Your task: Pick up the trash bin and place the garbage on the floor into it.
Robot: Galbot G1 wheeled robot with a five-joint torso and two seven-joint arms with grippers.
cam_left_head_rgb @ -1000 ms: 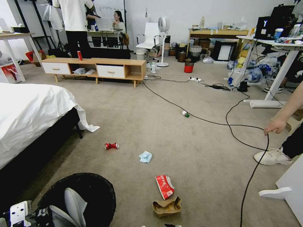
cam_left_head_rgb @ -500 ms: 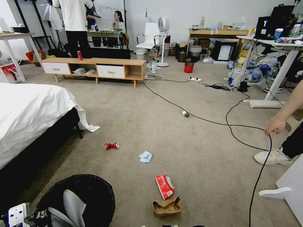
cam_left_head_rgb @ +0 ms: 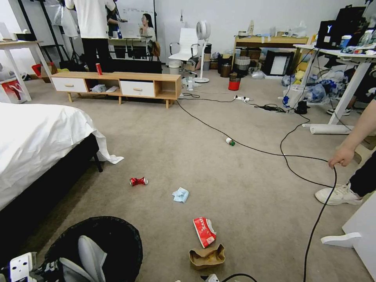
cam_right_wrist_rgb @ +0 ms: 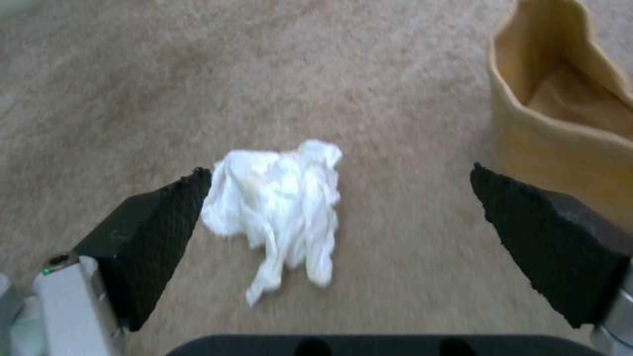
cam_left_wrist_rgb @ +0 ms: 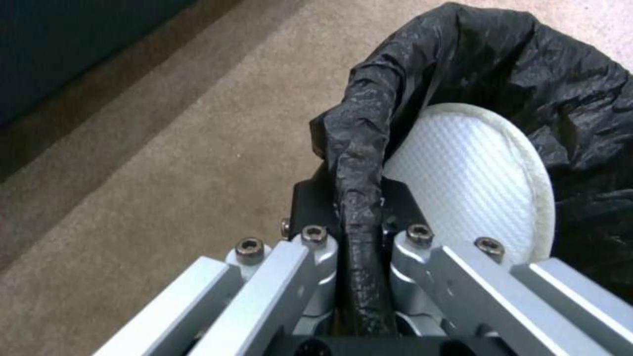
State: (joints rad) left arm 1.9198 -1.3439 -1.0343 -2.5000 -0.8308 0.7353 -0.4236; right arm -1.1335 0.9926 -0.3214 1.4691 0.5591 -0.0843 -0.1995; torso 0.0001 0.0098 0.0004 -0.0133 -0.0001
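Observation:
The trash bin with its black liner hangs at the lower left of the head view, a white padded item inside it. My left gripper is shut on the bin's liner-wrapped rim. Garbage lies on the floor: a crushed red can, a pale-blue tissue, a red-white packet, a brown paper bag and a green-capped bottle. My right gripper is open just above a crumpled white tissue, beside the brown bag.
A white-sheeted bed fills the left. Black cables cross the carpet; a person's hand holds one at the right, near a shoe. A low wooden bench stands behind, and a white furniture foot at the right.
My right arm's tip and cable have come into sight at the bottom edge of the head view. The bin barely moved. The cable held by the person swung a little.

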